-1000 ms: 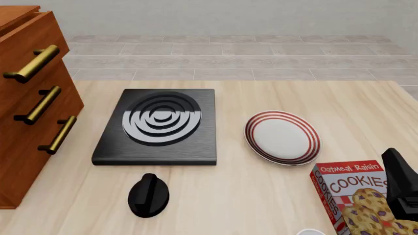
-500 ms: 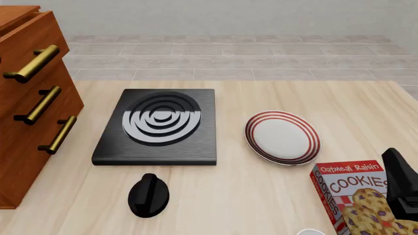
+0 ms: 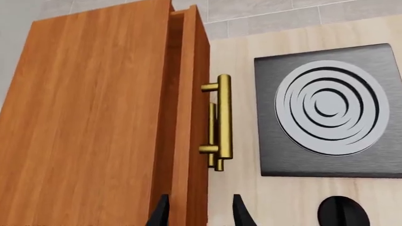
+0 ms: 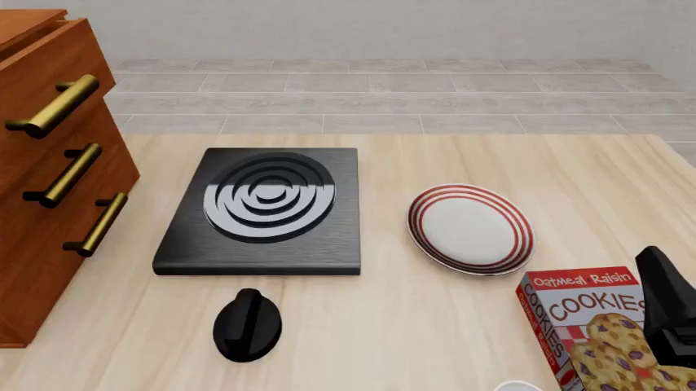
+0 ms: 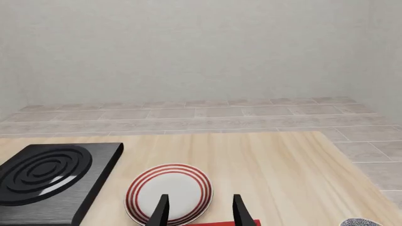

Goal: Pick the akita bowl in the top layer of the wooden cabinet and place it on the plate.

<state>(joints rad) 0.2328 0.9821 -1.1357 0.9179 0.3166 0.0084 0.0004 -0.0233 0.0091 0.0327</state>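
Three brass handles show on the wooden cabinet [image 4: 49, 187], which stands at 9 o'clock on the bench [image 4: 435, 326] in the front view. The top layer [image 3: 188, 94] sits slightly proud of the cabinet face in the left wrist view. Akita bowl: not visible in any view.

Left hand [image 3: 199, 212]: fingers apart, nothing between them, tips near the top layer's front edge, just short of its handle [image 3: 223, 120].

Right hand [image 5: 199, 209]: fingers apart, empty, above the cookie box. Plate lies bare at 3 o'clock from the black stove [image 4: 264, 208], close but not touching.

Black knob [image 4: 248, 324] at 6 o'clock from the stove. Cookie box [image 4: 592, 334] at 5 o'clock from the plate, beside the right arm [image 4: 669, 305].
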